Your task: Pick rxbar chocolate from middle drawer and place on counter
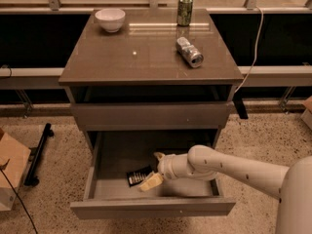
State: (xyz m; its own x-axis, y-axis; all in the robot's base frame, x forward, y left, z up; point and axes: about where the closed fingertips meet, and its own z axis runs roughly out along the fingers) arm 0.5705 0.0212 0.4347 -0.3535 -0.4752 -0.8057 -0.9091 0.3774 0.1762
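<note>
Camera view, entry one: gripper (pixel 155 169), low inside the pulled-out middle drawer (pixel 151 207), its two tan fingers (pixel 151 181) spread apart and holding nothing.

Entry two: rxbar chocolate (pixel 137 176), flat on the drawer floor toward the front, just beside the fingertips on the side of the drawer's left wall as I face it. Its long axis runs roughly across the drawer, with the right end tilted slightly rearward. The front finger meets or overlaps that end; I cannot tell which.

Judgement: the grasp needs a short leftward reach, with the fingers straddling the bar's narrow width.

Entry three: counter (pixel 146 52), above, well apart from the bar.
</note>
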